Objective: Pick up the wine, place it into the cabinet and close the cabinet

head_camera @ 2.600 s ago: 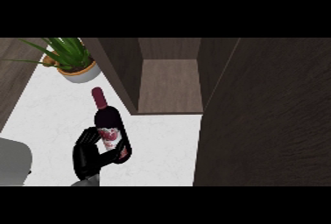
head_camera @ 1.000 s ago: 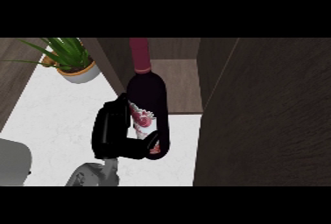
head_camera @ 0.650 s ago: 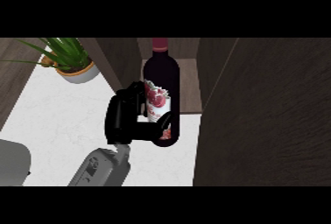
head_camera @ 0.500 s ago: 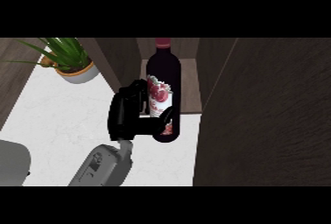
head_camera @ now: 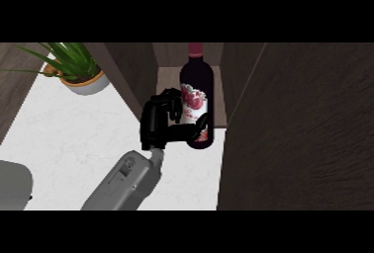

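Note:
The wine bottle is dark glass with a red cap and a white and red label. It is upright just in front of the open cabinet compartment, its base near the shelf's front edge. My left hand is shut on the bottle from its left side, thumb across the lower part of the label and fingers behind the bottle. The forearm comes up from the lower edge. The base is not on the shelf. The cabinet door stands open, filling the right side. My right hand does not show.
A potted green plant stands on the white counter at the upper left, beside the cabinet's left wall. A pale grey rounded shape sits at the lower left edge.
The hand lifted the bottle off the counter and carried it up and right to just in front of the cabinet opening. In the last half second it moved slightly closer.

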